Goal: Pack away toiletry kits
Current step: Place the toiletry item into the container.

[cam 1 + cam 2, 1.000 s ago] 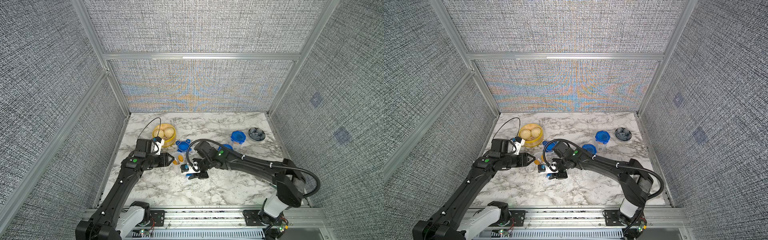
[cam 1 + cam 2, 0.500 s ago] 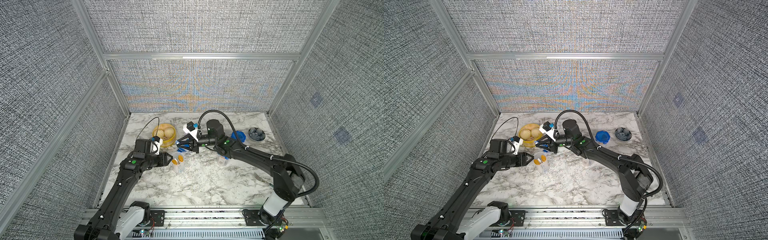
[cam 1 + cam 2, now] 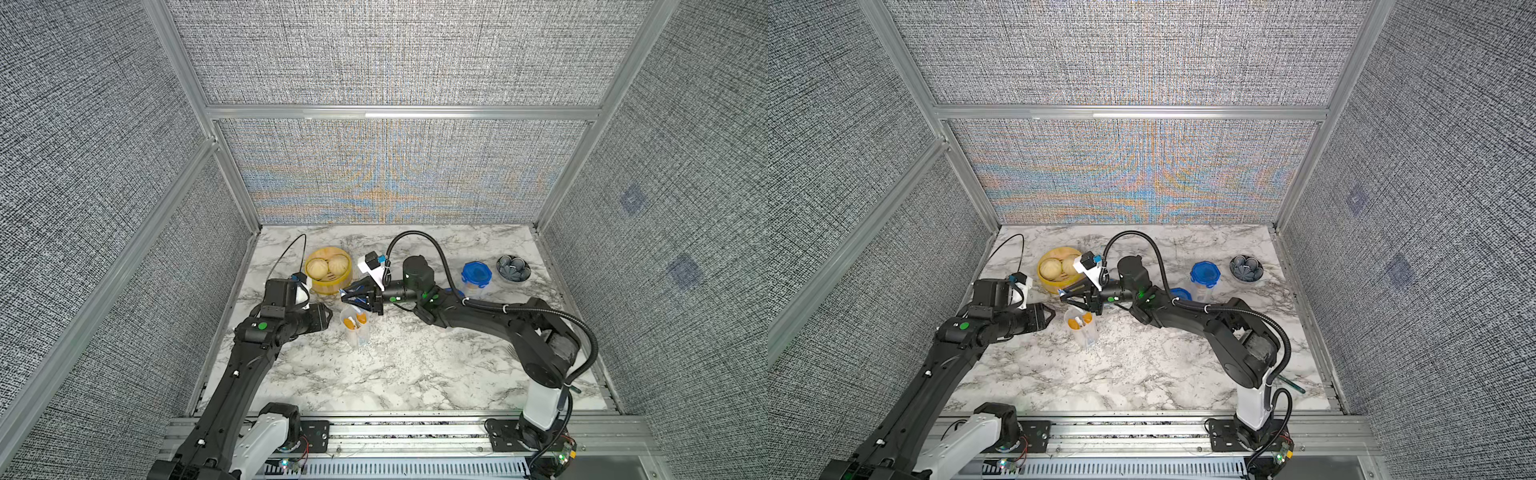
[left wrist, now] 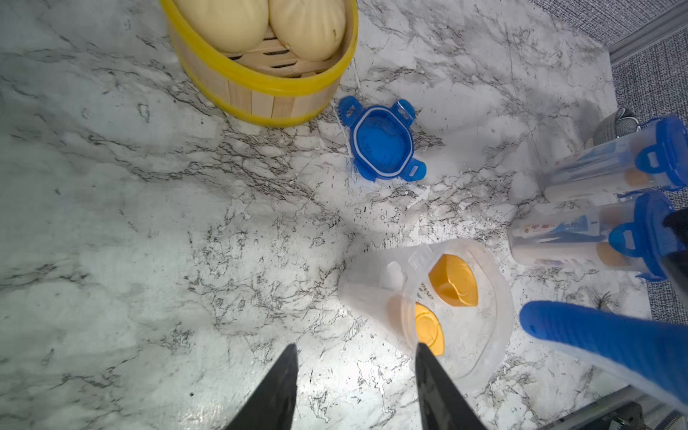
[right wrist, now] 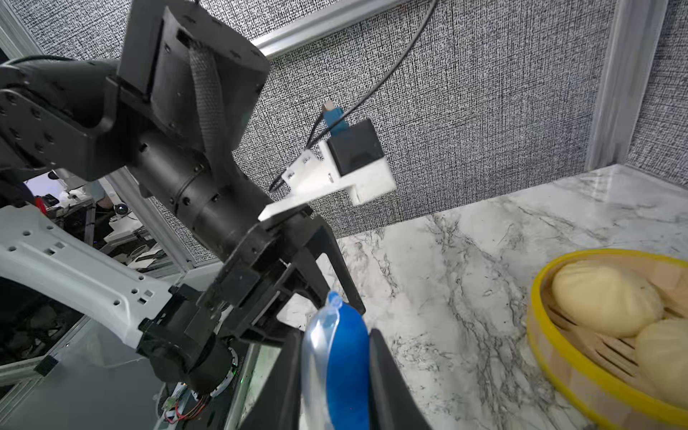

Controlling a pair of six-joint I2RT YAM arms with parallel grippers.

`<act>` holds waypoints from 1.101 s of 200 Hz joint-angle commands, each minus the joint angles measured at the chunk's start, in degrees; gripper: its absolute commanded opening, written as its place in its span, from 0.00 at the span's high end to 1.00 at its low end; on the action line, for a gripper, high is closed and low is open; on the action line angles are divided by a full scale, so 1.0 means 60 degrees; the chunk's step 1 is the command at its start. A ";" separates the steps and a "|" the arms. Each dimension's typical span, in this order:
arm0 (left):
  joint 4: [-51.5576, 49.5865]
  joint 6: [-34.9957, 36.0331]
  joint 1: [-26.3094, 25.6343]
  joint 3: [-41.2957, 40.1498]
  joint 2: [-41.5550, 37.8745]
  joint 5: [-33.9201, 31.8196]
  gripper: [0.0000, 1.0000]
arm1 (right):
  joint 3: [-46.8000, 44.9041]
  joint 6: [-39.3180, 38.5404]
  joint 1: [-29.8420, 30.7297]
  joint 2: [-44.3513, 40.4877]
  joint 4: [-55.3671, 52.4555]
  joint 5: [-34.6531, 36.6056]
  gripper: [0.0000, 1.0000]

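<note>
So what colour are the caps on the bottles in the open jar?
Orange. The caps inside the open jar show best in the left wrist view.

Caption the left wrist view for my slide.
Open left gripper beside an open jar of orange-capped bottles; loose blue lid nearby.

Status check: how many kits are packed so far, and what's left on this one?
Done: two sealed jars stand packed. In hand: the right gripper holds the blue toothbrush beside the open jar, which already shows two orange-capped bottles. Left: drop the toothbrush in, then clip on the loose blue lid lying by the steamer.
</note>
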 commanded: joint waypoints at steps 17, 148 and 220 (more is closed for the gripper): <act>-0.0005 -0.0050 0.0118 0.0018 0.0034 0.0210 0.49 | -0.0075 0.0010 0.0177 0.0212 0.0684 0.0199 0.88; 0.0155 0.0134 0.0119 -0.0139 0.0064 0.0524 0.49 | -0.1353 -0.0289 0.0381 -0.0091 0.1125 0.1273 0.48; 0.1157 0.0196 0.0118 -0.0330 -0.0036 0.2114 0.45 | 0.2583 -0.0538 -0.1755 -0.0817 -1.0236 0.4069 0.52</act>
